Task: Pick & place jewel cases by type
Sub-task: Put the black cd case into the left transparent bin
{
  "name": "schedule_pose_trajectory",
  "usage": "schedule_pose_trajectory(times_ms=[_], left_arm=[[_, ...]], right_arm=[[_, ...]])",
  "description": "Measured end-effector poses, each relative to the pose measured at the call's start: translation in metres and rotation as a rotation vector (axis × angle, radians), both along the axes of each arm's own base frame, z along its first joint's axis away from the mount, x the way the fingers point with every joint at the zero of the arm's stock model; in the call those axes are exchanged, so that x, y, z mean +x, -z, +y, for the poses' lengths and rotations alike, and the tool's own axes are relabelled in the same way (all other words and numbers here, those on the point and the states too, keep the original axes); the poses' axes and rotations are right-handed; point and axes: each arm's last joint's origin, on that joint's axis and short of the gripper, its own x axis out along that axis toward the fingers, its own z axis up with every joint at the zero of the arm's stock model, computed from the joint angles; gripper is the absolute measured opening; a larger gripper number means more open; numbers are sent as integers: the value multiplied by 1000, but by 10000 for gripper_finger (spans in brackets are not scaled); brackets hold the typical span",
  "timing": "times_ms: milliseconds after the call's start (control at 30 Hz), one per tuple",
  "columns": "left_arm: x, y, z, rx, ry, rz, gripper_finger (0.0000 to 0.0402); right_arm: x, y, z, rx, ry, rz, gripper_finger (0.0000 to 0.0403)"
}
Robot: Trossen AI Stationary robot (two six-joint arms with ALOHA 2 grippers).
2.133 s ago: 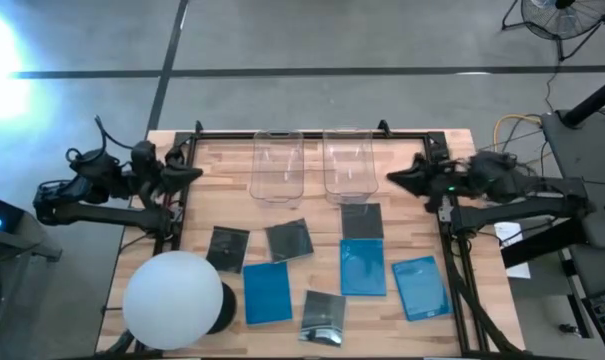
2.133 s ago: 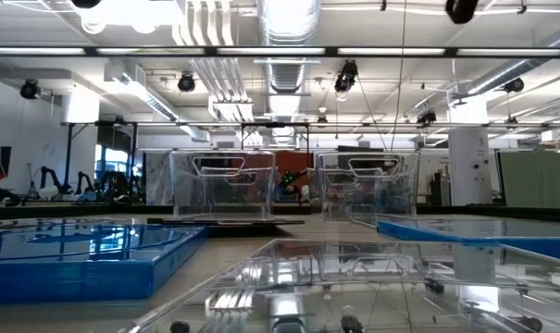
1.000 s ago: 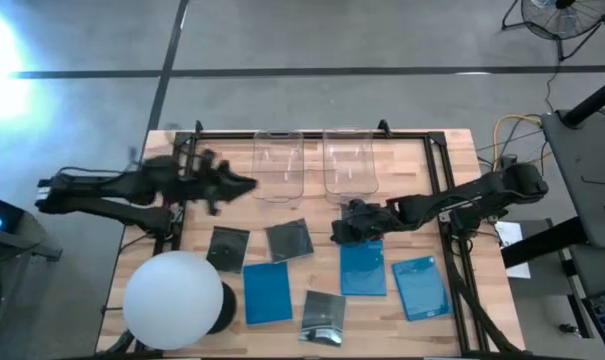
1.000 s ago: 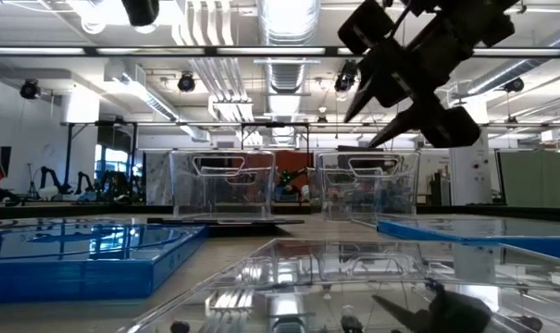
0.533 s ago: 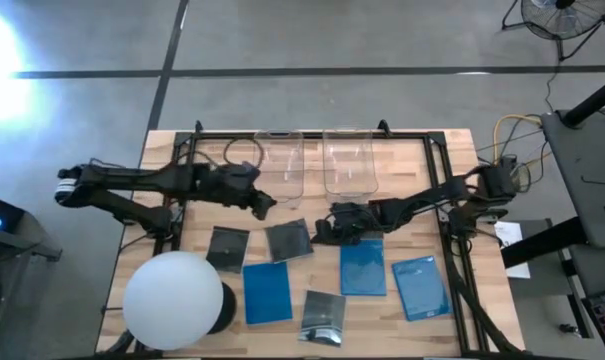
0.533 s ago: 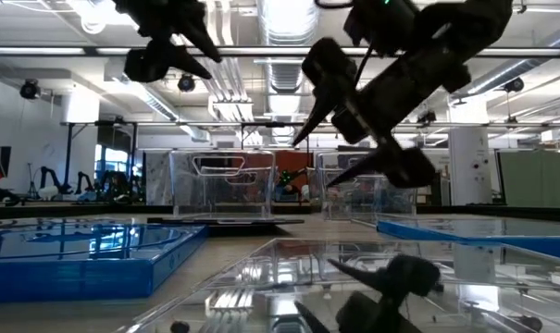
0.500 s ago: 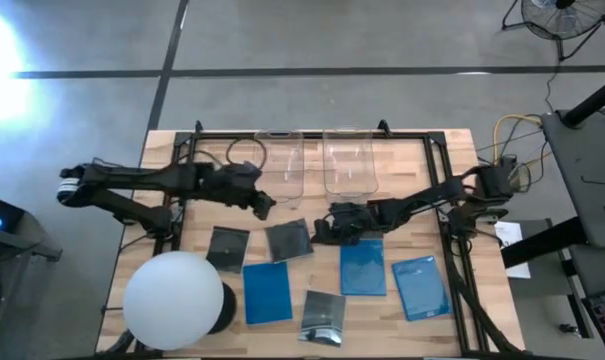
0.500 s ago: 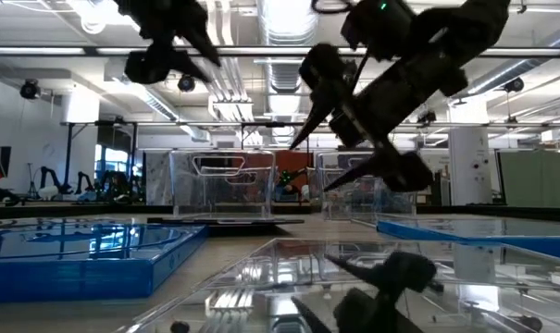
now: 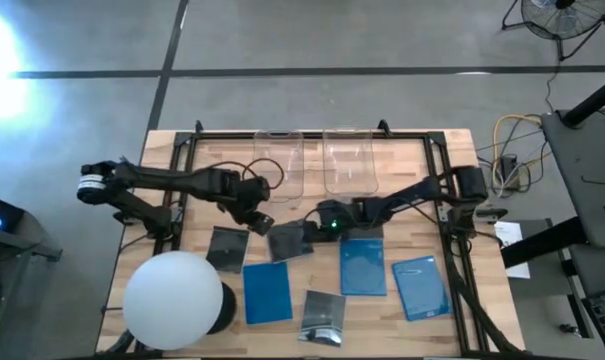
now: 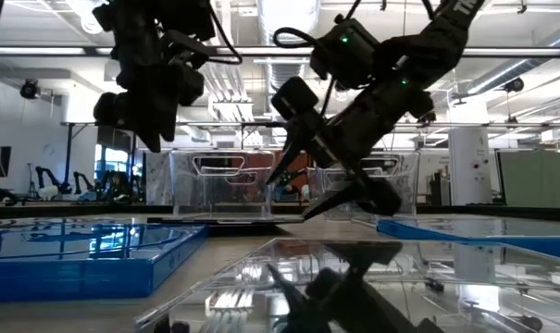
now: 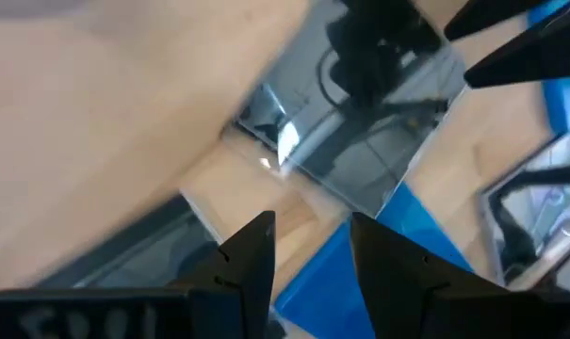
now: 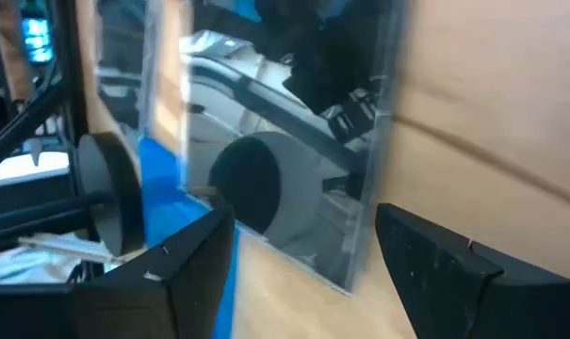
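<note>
Several dark glossy jewel cases and three blue ones lie flat on the wooden table. One dark case (image 9: 288, 243) lies turned askew at the middle, seen also as the dark case (image 11: 360, 141) and the dark case (image 12: 285, 141). My left gripper (image 9: 260, 220) hangs open just off its far left corner, seen also as my left gripper (image 11: 308, 254). My right gripper (image 9: 313, 230) hovers open at its right edge, seen also as my right gripper (image 12: 308, 273). Neither touches it, as far as shows.
Two clear bins (image 9: 278, 165) (image 9: 348, 160) stand at the far edge. A big white sphere (image 9: 174, 298) sits at the near left corner. Another dark case (image 9: 228, 248) lies left of the middle one. Blue cases (image 9: 267, 292) (image 9: 362, 267) (image 9: 420, 287) and a dark case (image 9: 323, 318) lie nearer.
My left gripper has gone toward the table's right and near edges and down. My right gripper has gone toward the left edge and down. Both have closed in on the skewed dark case at the middle. The cases have stayed where they were.
</note>
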Motion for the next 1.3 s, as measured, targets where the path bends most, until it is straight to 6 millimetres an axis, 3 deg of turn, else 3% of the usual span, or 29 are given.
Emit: schedule_pose_trajectory(times_ms=[333, 567, 767, 1033, 1300], left_arm=[[-14, 38, -14, -80, 56, 40, 121], [-7, 68, -18, -112, -9, -47, 121], [-3, 91, -17, -97, -24, -5, 121], [1, 105, -18, -77, 37, 38, 121], [0, 110, -18, -49, 89, 38, 121]], right_arm=[[-6, 7, 0, -2, 4, 89, 250], [3, 6, 3, 23, 27, 85, 249], [14, 11, 4, 40, 19, 90, 248], [29, 9, 6, -6, -49, 65, 247], [45, -12, 6, -161, -196, -56, 235]])
